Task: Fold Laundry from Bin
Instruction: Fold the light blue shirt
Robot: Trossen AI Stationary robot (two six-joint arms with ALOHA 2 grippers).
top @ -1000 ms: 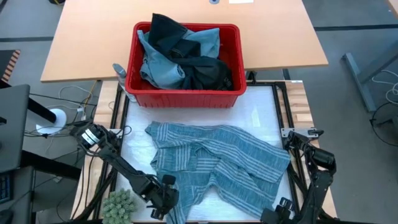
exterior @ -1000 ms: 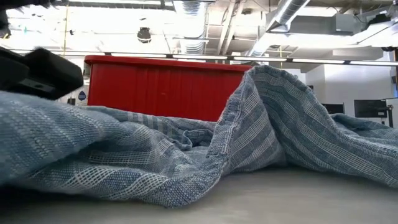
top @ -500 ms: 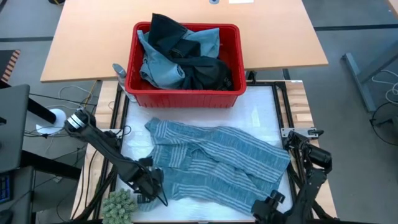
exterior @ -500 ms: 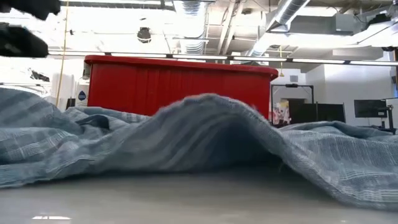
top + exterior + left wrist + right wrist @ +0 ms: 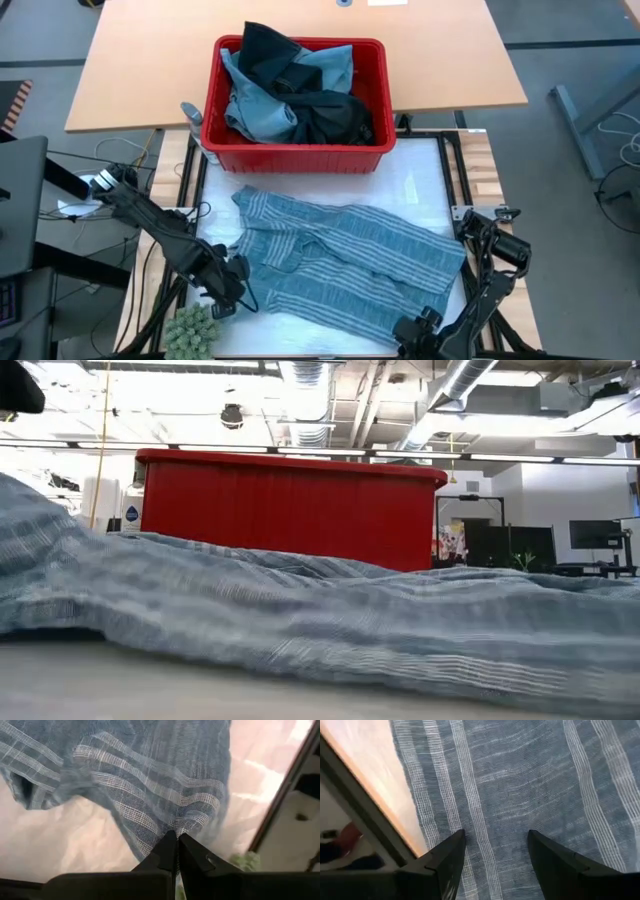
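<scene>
Your left gripper (image 5: 173, 840) is pinched tight on the edge of the striped shirt (image 5: 340, 265), at the garment's near-left corner by the table's (image 5: 420, 175) left side. The bite looks thin — only a small fold of cloth sits between the fingertips, so a hard tug could slide it free and drop the corner.

Your right gripper (image 5: 495, 842) hovers with fingers part open over the shirt's near-right part, holding nothing. If it comes down where it is, it may catch the middle of a panel rather than an edge, and you would lift a bunch instead of a corner.

The shirt lies rumpled on the white table top, its far side just short of the red bin (image 5: 296, 152). The bin holds the rest of the laundry (image 5: 290, 95) — light blue and dark pieces heaped above the rim. Pull the shirt unevenly and the creases will set into the fold; drag it forward and it may bump the bin.
</scene>
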